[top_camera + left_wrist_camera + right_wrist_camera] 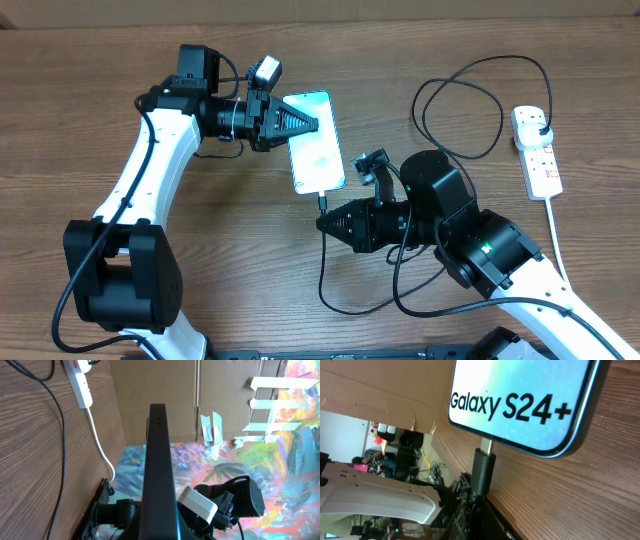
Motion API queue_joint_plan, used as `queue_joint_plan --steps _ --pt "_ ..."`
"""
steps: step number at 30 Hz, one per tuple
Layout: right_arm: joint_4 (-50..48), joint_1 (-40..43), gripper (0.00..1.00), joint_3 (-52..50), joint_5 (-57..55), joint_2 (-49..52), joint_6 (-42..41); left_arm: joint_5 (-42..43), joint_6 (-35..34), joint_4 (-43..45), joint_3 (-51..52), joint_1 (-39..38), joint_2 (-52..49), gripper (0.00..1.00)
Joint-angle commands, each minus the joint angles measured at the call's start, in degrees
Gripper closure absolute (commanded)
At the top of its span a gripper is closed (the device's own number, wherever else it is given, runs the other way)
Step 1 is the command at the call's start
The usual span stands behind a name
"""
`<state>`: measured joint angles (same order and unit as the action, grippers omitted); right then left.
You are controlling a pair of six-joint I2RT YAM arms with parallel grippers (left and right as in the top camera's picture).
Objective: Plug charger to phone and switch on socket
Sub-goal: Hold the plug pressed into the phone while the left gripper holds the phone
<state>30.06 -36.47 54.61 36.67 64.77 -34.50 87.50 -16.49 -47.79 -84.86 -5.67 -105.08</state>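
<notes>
As the charger meets the bottom port of the phone, which is held face up in the air above the counter, the right end effector appears clenched on the cable just behind the connector. The left end effector is clenched too, its tip at the phone's left side, pinching the frame. A sliver of bare metal shows between connector and phone, so the tip may not be fully home. A backward tug by the right arm could drag it out, and the phone could fall if the left grip opens first. The socket sits well apart near the counter's right edge with the charger's white plug in it. The cable's loops lie between, and an arm reaching for the switch could snag them and jerk the phone.
</notes>
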Motion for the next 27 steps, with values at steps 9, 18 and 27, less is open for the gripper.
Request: queue_joint_plan --steps 9,18,27 --pt "-0.39 0.17 0.96 0.13 0.48 0.31 0.24 3.17 1.03 -0.02 -0.63 -0.81 0.46 0.96" --pt "-1.77 0.24 0.96 0.13 -0.13 0.35 0.26 3.17 1.07 0.00 -0.63 -0.81 0.46 0.96" --pt "-1.75 3.15 0.96 0.13 -0.15 0.35 0.26 3.17 1.07 -0.02 -0.63 -0.81 0.46 0.96"
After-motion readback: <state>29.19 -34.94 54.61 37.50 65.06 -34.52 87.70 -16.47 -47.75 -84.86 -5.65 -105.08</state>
